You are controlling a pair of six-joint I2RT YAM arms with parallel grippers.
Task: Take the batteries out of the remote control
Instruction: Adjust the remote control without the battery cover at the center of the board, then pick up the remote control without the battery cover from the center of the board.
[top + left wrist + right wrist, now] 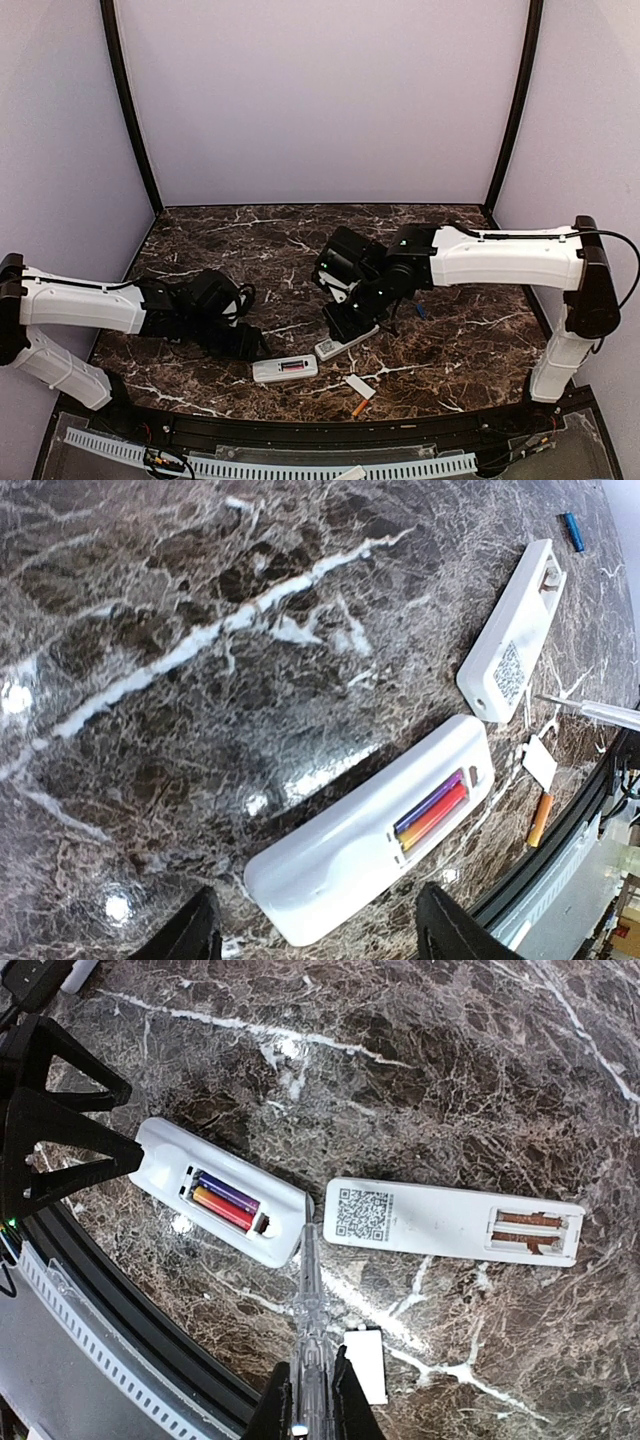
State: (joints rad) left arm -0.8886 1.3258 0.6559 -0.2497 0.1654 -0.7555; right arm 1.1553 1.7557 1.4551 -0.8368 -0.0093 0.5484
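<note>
Batteries (225,1200), a purple one and an orange-red one side by side, sit in the open bay of the near remote (285,368), which lies on the desk (220,240) at about 6 o'clock, close to the front edge. At its 1 o'clock lies a second remote (430,1215), its bay already bare down to the contacts; a loose orange battery (540,820) rests at 4 o'clock beside a flat white cover (365,1365), and a blue battery (572,530) lies farther out. The left gripper (318,910) comes in from 10 o'clock with fingers spread to either side of the loaded remote's butt end, not clamped on it. The right gripper (310,1400) is pressed together on a clear pick (310,1300), whose tip hovers near the loaded remote's other end, close to the gap between the two remotes. The job now looks like levering this pair out. It would go best with the left fingers first closing across the casing so it cannot skate on the glossy stone. Then the pick tip should go under the free end of one cell, away from the spring, and lift gently so it does not fly off the desk.
</note>
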